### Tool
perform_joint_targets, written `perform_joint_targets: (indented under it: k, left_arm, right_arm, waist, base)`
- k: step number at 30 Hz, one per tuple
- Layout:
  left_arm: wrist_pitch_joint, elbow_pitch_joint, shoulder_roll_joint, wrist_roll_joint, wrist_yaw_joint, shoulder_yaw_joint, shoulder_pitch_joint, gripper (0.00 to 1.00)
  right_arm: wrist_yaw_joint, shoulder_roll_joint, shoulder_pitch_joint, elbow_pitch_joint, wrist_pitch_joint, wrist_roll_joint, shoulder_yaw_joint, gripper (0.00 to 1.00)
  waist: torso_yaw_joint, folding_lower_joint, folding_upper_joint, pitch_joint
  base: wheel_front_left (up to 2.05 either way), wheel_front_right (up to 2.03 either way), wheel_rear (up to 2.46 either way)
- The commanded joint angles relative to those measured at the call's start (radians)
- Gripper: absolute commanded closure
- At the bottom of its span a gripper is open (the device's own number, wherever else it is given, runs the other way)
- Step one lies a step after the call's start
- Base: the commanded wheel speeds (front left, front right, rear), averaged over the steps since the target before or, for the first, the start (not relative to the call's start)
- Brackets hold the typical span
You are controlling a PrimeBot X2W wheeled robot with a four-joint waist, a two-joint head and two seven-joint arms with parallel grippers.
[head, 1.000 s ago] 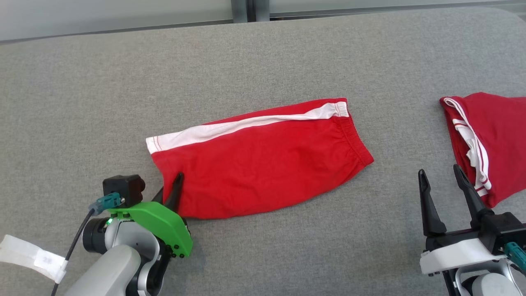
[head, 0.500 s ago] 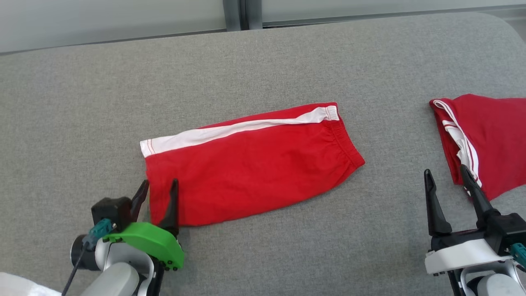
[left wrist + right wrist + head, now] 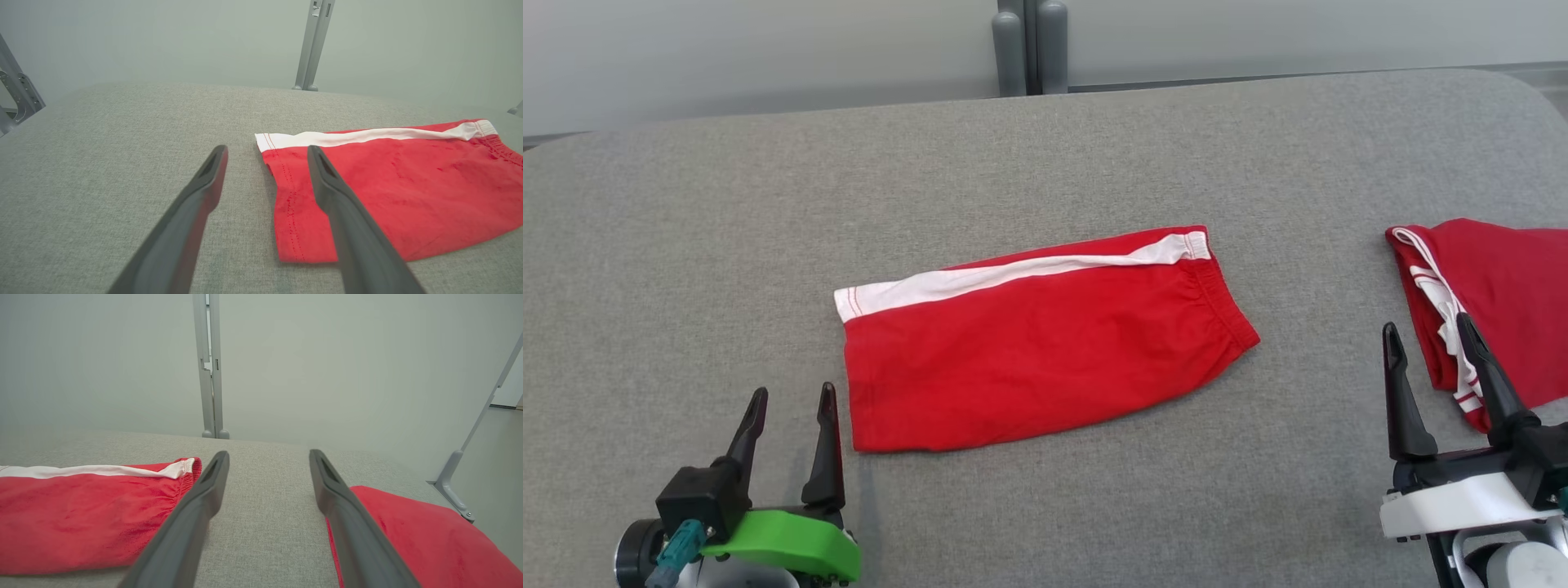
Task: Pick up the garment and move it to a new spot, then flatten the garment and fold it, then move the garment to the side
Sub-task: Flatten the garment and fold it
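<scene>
Head view: left gripper [image 3: 793, 389] and right gripper [image 3: 1426, 322] both gape empty, garment [image 3: 1045, 351] lies folded on the table [image 3: 1045, 147] between them; dragging it aside by one corner could peel its seemingly doubled layers open.

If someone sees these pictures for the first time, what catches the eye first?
The folded red shorts with a white side stripe, lying flat in the middle of the grey padded table. A second red garment with white trim lies at the far right. The left gripper and right gripper stand open at the near side, holding nothing.
</scene>
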Motion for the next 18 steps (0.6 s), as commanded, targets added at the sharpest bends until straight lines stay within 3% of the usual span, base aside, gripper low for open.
perform_joint_targets:
  k: [1, 5, 9, 18]
  left_arm:
    - [-0.004, -0.007, -0.013, 0.020, -0.014, 0.024, 0.024, 0.00]
    - [-0.003, -0.008, -0.047, 0.082, -0.083, 0.100, 0.073, 0.00]
    - [-0.003, 0.002, -0.083, 0.125, -0.155, 0.159, 0.115, 0.00]
    - [-0.003, 0.034, -0.161, 0.206, -0.276, 0.245, 0.111, 0.00]
  right_arm:
    - [-0.002, -0.006, -0.001, 0.001, -0.003, 0.005, 0.004, 0.00]
    - [-0.002, -0.011, -0.022, 0.018, -0.003, 0.017, 0.013, 0.00]
    - [-0.002, -0.030, -0.052, 0.121, 0.007, 0.041, 0.033, 0.00]
    - [-0.002, -0.085, -0.306, 0.321, 0.293, 0.108, 0.108, 0.00]
  waist:
    - [0.021, 0.0001, 0.0000, -0.017]
    - [0.049, 0.0001, 0.0000, -0.034]
    - [0.071, 0.0001, 0.0000, -0.048]
    - [0.112, 0.0001, 0.0000, -0.014]
  base:
    - [0.00, 0.00, 0.00]
    - [0.00, 0.00, 0.00]
    - [0.00, 0.00, 0.00]
    - [0.00, 0.00, 0.00]
